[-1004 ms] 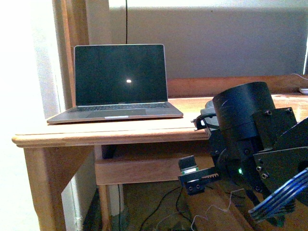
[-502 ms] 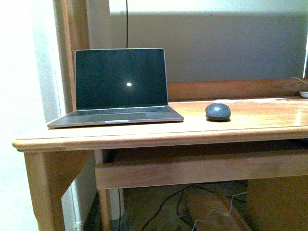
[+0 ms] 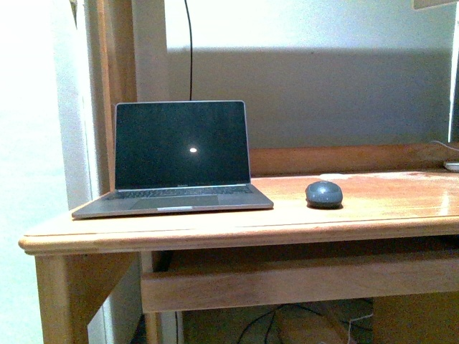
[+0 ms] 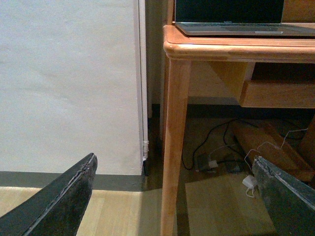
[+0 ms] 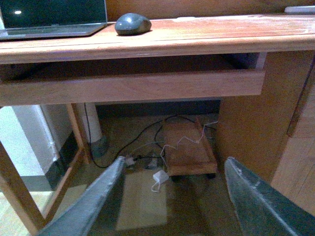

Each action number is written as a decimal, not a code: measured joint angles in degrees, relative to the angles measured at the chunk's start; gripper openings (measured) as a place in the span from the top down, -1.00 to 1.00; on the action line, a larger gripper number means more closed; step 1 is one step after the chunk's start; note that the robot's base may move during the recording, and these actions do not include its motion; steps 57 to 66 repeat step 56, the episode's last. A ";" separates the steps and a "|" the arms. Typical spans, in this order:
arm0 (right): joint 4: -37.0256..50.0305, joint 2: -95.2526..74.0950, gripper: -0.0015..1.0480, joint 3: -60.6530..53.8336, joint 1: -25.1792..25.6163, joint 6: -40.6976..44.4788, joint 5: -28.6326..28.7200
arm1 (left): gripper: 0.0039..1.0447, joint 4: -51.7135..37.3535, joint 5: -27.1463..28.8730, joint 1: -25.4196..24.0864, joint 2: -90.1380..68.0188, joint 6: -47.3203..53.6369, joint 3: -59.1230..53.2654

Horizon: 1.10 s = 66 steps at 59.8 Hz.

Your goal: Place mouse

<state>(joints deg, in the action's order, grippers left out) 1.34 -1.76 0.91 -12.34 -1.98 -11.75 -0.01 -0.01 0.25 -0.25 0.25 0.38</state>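
A light brown wooden desk (image 3: 215, 223) is seen against a grey wall. On its left, an open grey laptop with a dark screen (image 3: 179, 158) is set. Just beside it, to the right, the small dark grey rounded mouse (image 3: 324, 194) is laid on the desktop, touched by nothing.

The left gripper (image 4: 172, 196) is held wide open and empty, low by the desk leg. The right gripper (image 5: 172, 196) is also spread wide and empty, under the desk edge; the mouse lies up and ahead of it, nearer this arm. The mouse's long side cannot be told. A white thing (image 3: 452, 166) is cut off at the far right.

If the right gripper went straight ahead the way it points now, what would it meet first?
Probably the low wooden block on the floor under the desk, among the cables; depth is unclear. The right gripper is open, well below the mouse.
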 joint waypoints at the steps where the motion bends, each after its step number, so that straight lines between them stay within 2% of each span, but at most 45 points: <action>1: 0.00 0.07 -0.04 0.00 0.28 0.11 0.22 | -0.86 0.00 0.02 0.00 0.00 0.00 0.00; 6: -0.37 0.44 0.22 0.00 2.34 0.68 2.34 | -0.86 0.00 0.02 0.00 0.00 0.00 0.00; 11: -1.20 1.18 0.52 0.00 8.17 1.33 9.66 | -0.86 0.00 0.00 0.00 0.00 0.00 0.00; 14: -1.27 1.36 0.65 0.00 10.95 1.53 10.69 | -0.86 0.00 0.00 0.00 0.00 0.00 0.00; 43: -1.33 1.44 -0.88 0.00 12.11 1.64 11.58 | -0.86 0.00 0.00 0.00 0.00 0.00 0.00; 66: -1.33 1.44 -0.86 0.00 12.11 1.66 11.58 | -0.86 0.00 0.02 0.00 0.00 0.00 0.00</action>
